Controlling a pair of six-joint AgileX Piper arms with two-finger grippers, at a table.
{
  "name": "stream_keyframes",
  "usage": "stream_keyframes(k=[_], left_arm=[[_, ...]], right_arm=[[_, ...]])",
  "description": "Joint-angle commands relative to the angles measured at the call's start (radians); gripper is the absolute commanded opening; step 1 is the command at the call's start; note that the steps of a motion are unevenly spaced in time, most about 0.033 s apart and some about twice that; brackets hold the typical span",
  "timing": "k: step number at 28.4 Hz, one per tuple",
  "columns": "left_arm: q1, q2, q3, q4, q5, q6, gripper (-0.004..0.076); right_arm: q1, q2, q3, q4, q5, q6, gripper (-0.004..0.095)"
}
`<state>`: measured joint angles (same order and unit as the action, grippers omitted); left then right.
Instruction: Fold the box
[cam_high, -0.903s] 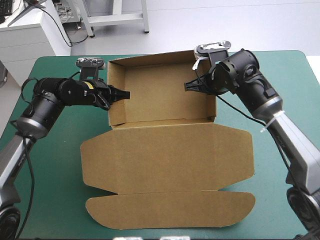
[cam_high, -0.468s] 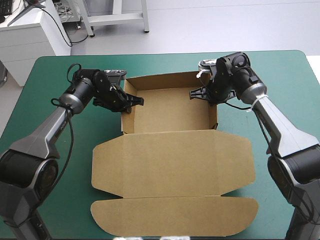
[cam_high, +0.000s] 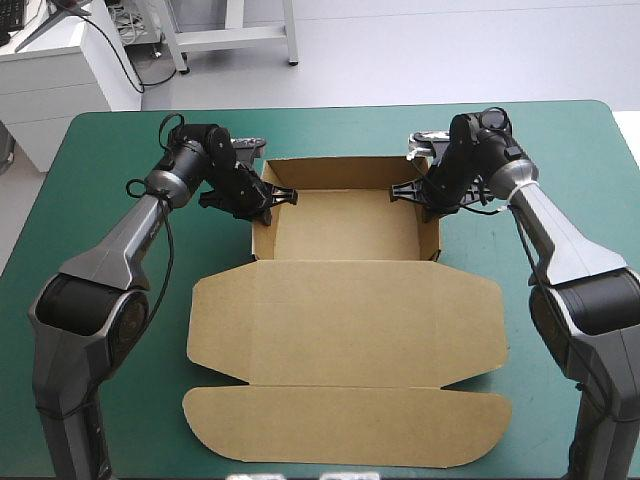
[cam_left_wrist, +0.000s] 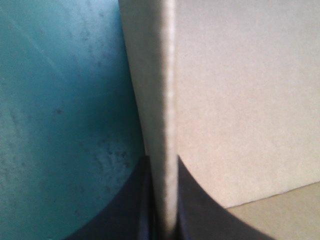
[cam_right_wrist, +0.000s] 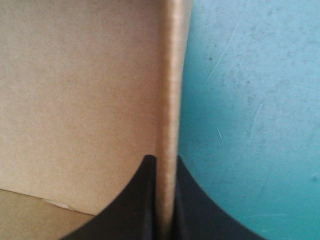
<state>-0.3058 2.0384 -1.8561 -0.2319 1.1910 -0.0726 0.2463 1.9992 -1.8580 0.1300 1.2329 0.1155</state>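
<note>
The brown box (cam_high: 345, 222) stands as an open tray toward the table's far side, its walls raised and its wide lid (cam_high: 345, 325) lying flat toward the near edge. My left gripper (cam_high: 272, 198) is shut on the tray's left wall about midway along. In the left wrist view that wall (cam_left_wrist: 165, 100) runs edge-on between the black fingers (cam_left_wrist: 192, 200). My right gripper (cam_high: 410, 191) is shut on the right wall. The right wrist view shows that wall (cam_right_wrist: 170, 90) edge-on between the black fingers (cam_right_wrist: 142, 200), with the tray's inside on one side and the teal-green cover (cam_right_wrist: 250, 125) on the other.
The lid's rounded front flap (cam_high: 345, 425) reaches close to the table's near edge. Bare teal-green cover (cam_high: 110, 250) lies to the left and right of the box. A white cabinet (cam_high: 60, 70) stands beyond the far left corner.
Both grippers have lowered and carried the tray down onto the table, a little nearer and to the right. The arms now stretch out farther; each keeps its hold on a side wall.
</note>
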Motion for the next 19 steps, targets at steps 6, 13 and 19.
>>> stream_keyframes(k=[6, 13, 19], left_arm=[[-0.006, -0.021, -0.027, -0.041, -0.037, 0.088, 0.0031], [-0.006, -0.021, -0.027, -0.045, -0.029, 0.120, 0.0332], [-0.002, -0.021, -0.054, -0.021, -0.029, 0.120, 0.0526]], right_arm=[[-0.012, -0.040, -0.025, 0.027, -0.007, -0.067, 0.0278], [-0.012, -0.040, -0.025, 0.027, -0.004, -0.029, 0.0780], [-0.012, -0.042, -0.029, 0.025, -0.004, 0.023, 0.0795]])
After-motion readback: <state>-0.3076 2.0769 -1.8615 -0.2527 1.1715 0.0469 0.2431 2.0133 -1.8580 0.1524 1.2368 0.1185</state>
